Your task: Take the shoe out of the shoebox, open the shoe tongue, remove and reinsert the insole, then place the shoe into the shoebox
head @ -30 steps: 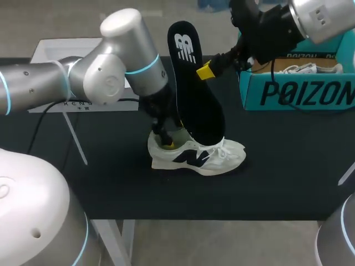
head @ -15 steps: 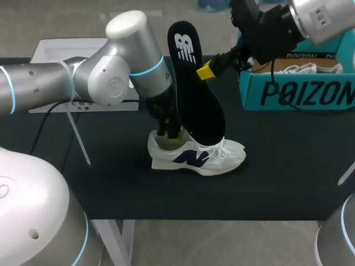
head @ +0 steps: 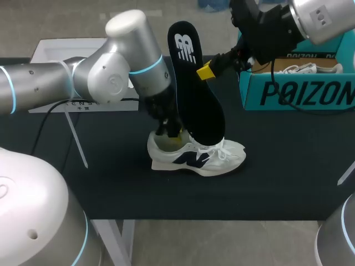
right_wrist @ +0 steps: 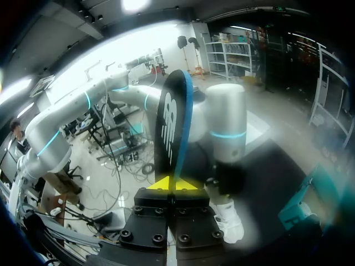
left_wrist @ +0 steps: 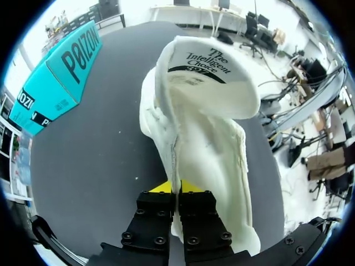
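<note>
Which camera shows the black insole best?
The head view: the whole insole shows, lower end at the shoe. The right wrist view has it foreshortened in the right gripper; the left wrist view misses it.

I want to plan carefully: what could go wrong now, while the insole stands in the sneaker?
The right gripper pinches the insole only at its edge, so it may twist or slip when pushed down. The left gripper holds just the collar of the sneaker; the sneaker could tip or slide.
</note>
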Robot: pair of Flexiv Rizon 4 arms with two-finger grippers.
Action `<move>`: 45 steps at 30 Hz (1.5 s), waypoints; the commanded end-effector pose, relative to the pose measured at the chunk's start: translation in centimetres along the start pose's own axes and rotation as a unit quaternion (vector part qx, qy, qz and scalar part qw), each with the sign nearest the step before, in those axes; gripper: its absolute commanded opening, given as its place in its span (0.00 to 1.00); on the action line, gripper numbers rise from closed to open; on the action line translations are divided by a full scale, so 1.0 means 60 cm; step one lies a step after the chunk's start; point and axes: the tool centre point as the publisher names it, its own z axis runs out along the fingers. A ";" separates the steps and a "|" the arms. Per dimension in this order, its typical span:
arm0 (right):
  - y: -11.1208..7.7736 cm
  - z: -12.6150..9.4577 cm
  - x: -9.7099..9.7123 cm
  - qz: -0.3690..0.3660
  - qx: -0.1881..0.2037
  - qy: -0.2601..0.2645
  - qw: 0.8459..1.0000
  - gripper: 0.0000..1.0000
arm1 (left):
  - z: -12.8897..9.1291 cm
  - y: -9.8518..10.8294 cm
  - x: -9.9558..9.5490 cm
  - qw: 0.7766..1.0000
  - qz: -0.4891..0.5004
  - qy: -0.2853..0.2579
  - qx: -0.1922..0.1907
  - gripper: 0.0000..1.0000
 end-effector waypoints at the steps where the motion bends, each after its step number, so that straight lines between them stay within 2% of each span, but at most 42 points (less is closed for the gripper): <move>1: 0.002 0.003 -0.001 0.001 0.001 -0.001 1.000 0.00 | -0.011 0.004 -0.016 1.000 0.015 0.016 0.001 0.00; 4: 0.002 0.003 -0.001 0.001 0.001 -0.001 1.000 0.00 | -0.025 -0.001 -0.023 0.999 0.031 0.032 0.017 0.00; 5: 0.002 0.003 -0.001 0.001 0.001 -0.001 1.000 0.00 | -0.027 -0.002 -0.024 0.998 0.035 0.045 0.038 0.00; 6: 0.002 0.003 -0.001 0.001 0.001 -0.001 1.000 0.00 | -0.032 -0.004 -0.026 0.998 0.039 0.043 0.025 0.00; 8: 0.002 0.003 -0.001 0.001 0.001 -0.001 1.000 0.00 | -0.038 -0.007 -0.030 0.997 0.046 0.051 0.040 0.00; 9: 0.002 0.003 -0.001 0.001 0.001 -0.001 1.000 0.00 | -0.042 -0.010 -0.032 0.997 0.053 0.046 0.024 0.00; 11: 0.002 0.003 -0.001 0.001 0.001 -0.001 1.000 0.00 | -0.053 -0.016 -0.039 0.996 0.069 0.054 0.033 0.00; 16: 0.002 0.003 -0.001 0.001 0.001 -0.001 1.000 0.00 | -0.083 -0.035 -0.056 0.987 0.144 0.067 0.020 0.00; 18: 0.002 0.003 -0.001 0.001 0.001 -0.001 1.000 0.00 | -0.093 -0.050 -0.060 0.977 0.184 0.100 0.044 0.00; 20: 0.002 0.003 -0.001 0.001 0.001 -0.001 1.000 0.00 | -0.099 -0.058 -0.065 0.967 0.226 0.113 0.013 0.00; 21: 0.002 0.003 -0.001 0.001 0.001 -0.001 1.000 0.00 | -0.101 -0.063 -0.067 0.962 0.242 0.126 0.024 0.00; 26: 0.002 0.003 -0.001 0.001 0.001 -0.001 1.000 0.00 | -0.115 -0.083 -0.074 0.926 0.329 0.181 0.019 0.00; 29: 0.002 0.003 -0.001 0.001 0.001 -0.001 1.000 0.00 | -0.118 -0.094 -0.075 0.905 0.376 0.200 -0.012 0.00; 31: 0.002 0.003 -0.001 0.001 0.001 -0.001 1.000 0.00 | -0.115 -0.104 -0.075 0.886 0.409 0.217 -0.030 0.00; 37: 0.002 0.003 -0.001 0.001 0.001 -0.001 1.000 0.00 | -0.092 -0.135 -0.071 0.850 0.460 0.248 -0.074 0.00; 41: 0.002 0.003 -0.001 0.001 0.001 -0.001 1.000 0.00 | -0.073 -0.148 -0.069 0.826 0.484 0.279 -0.079 0.00; 45: 0.002 0.003 -0.001 0.001 0.001 -0.001 1.000 0.00 | -0.054 -0.159 -0.068 0.815 0.495 0.290 -0.086 0.00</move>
